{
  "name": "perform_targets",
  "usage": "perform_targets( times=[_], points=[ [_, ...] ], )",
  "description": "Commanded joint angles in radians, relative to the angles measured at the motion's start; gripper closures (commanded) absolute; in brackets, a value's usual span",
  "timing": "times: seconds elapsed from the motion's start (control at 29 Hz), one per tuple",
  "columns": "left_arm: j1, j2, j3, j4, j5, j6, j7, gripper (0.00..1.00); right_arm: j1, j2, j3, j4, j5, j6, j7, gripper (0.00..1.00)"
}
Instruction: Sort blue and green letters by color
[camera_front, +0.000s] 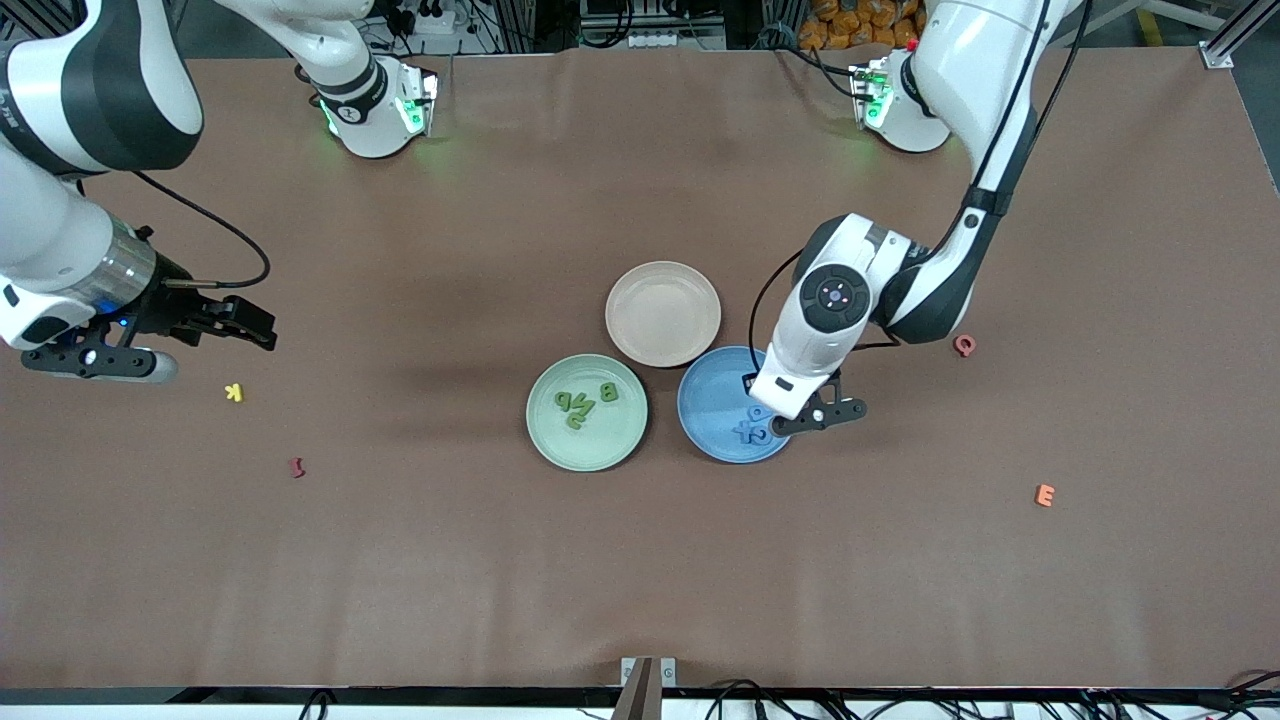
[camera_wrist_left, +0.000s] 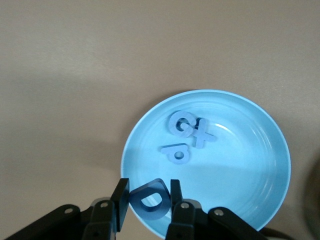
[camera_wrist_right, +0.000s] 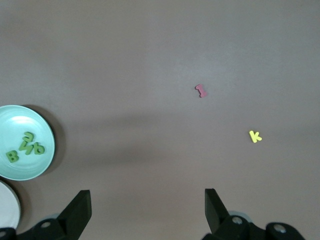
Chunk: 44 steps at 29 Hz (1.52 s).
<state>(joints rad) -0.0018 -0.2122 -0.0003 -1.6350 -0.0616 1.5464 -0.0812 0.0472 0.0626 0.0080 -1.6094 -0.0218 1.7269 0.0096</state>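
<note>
My left gripper (camera_front: 778, 420) is shut on a light blue letter D (camera_wrist_left: 150, 200) and holds it tilted over the rim of the blue plate (camera_front: 708, 400), at the edge toward the left arm's end of the table. In the left wrist view the gripper (camera_wrist_left: 148, 197) is over the blue plate (camera_wrist_left: 250, 165), where blue letters G (camera_wrist_left: 181, 123), X (camera_wrist_left: 203, 136) and P (camera_wrist_left: 176, 151) lie. Several green letters (camera_front: 584, 405), one a B, lie in the green plate (camera_front: 560, 445); they also show in the right wrist view (camera_wrist_right: 27, 145). My right gripper (camera_front: 245, 325) is open and empty over bare table at the right arm's end.
An empty beige plate (camera_front: 662, 312) touches both plates, farther from the front camera. A yellow K (camera_front: 233, 392) and a red letter (camera_front: 296, 467) lie near the right gripper. A red letter (camera_front: 964, 345) and an orange E (camera_front: 1044, 495) lie toward the left arm's end.
</note>
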Motion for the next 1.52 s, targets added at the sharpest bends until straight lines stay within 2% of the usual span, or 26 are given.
perform_targets(
  times=[0.0,0.17,0.34,0.52,0.9,1.48],
  points=[
    [0.002,-0.038,0.002,-0.036,-0.020,-0.003,0.012,0.00,-0.009,0.002,0.000,0.028,0.002,-0.015,-0.010,0.00],
    [0.002,-0.039,0.002,-0.032,-0.009,-0.002,0.017,0.00,-0.015,0.002,0.000,0.029,0.003,-0.015,-0.011,0.00],
    [-0.007,-0.038,-0.013,-0.034,0.049,0.000,0.017,0.00,-0.017,0.003,0.000,0.029,0.005,-0.015,-0.010,0.00],
    [-0.009,-0.024,-0.026,-0.039,0.051,0.033,0.018,0.00,-0.017,0.006,0.000,0.028,0.005,-0.015,-0.007,0.00],
    [-0.018,0.034,-0.046,-0.118,0.051,0.100,0.018,0.00,-0.017,0.006,-0.002,0.028,0.003,-0.015,-0.007,0.00],
    [-0.020,0.070,-0.049,-0.115,0.048,0.100,0.020,0.00,-0.017,0.006,-0.002,0.026,0.003,-0.017,-0.010,0.00]
  ],
)
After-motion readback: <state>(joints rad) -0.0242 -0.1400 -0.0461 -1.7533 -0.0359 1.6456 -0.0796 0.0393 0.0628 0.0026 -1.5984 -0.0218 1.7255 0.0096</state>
